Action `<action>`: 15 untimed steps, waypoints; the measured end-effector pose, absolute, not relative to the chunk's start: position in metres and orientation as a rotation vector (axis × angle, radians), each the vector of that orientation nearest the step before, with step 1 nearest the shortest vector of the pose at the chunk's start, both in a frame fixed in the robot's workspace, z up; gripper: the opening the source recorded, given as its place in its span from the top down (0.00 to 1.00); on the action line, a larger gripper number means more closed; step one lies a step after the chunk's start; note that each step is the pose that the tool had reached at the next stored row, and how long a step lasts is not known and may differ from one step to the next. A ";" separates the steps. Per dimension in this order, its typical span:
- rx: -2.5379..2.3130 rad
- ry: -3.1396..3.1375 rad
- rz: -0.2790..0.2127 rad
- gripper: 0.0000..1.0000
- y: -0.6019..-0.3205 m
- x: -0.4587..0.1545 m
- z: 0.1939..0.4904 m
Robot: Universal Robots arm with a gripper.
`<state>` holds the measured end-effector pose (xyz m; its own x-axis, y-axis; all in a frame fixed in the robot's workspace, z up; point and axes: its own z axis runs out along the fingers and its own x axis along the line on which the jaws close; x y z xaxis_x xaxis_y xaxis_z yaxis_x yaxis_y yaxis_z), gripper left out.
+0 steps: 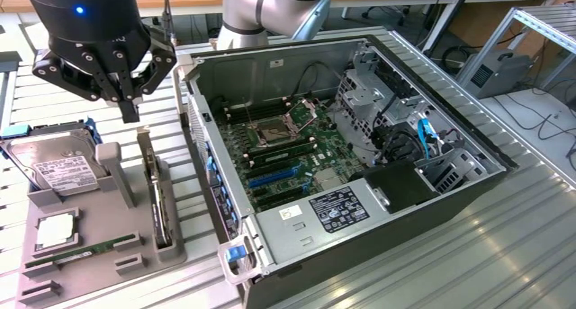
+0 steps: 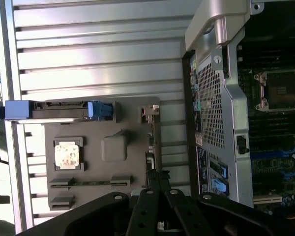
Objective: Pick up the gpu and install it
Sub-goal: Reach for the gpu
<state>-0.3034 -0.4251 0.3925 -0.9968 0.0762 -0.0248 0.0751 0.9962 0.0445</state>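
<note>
The gpu [image 1: 158, 200] is a long dark card standing on edge in a slot of the grey parts tray [image 1: 97, 218], its metal bracket at the far end. My gripper [image 1: 131, 113] hangs well above the card, nearer its middle than that far end, fingers pressed together and holding nothing. In the wrist view the shut gripper [image 2: 158, 176] sits right over the gpu's top edge [image 2: 151, 143], which runs along the tray's [image 2: 130, 169] side nearest the computer case [image 2: 212, 98].
The open computer case [image 1: 270, 69] lies at the exterior view's right of the tray, motherboard [image 1: 290, 147] and blue slots [image 1: 270, 178] exposed. A hard drive [image 1: 56, 166], a CPU [image 1: 56, 231] and a green RAM stick [image 1: 83, 252] also rest on the tray. Slatted metal table all around.
</note>
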 end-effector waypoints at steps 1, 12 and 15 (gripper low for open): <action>0.118 3.112 0.068 0.89 -0.425 -0.303 0.393; 0.118 3.112 0.068 0.89 -0.428 -0.303 0.393; 0.118 3.112 0.068 0.89 -0.429 -0.303 0.392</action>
